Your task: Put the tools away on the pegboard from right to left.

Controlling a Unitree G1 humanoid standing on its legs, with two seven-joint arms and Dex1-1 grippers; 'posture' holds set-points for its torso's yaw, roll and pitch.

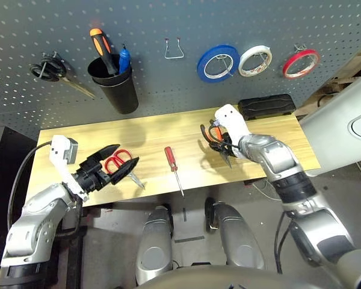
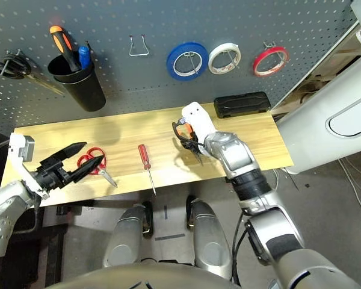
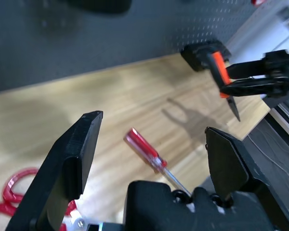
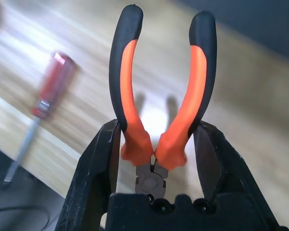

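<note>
The right pincer (image 4: 154, 159) pinches the pliers (image 4: 159, 96) near their pivot, handles pointing away toward the pegboard (image 1: 168, 78). The empty hook (image 1: 174, 49) lies up and left of them. The left pincer (image 1: 111, 167) stands spread over the red-handled scissors (image 1: 117, 162) on the desk (image 1: 150, 138).

bare tabletop (image 1: 138, 138) lies open between my two grippers, broken only by the red-handled screwdriver (image 1: 172, 165). left of the screwdriver, the red-handled scissors (image 1: 121, 165) sit right under my spread left gripper (image 1: 121, 158). on the pegboard (image 1: 60, 24) above the screwdriver an empty wire hook (image 1: 174, 50) has free room around it.
</note>
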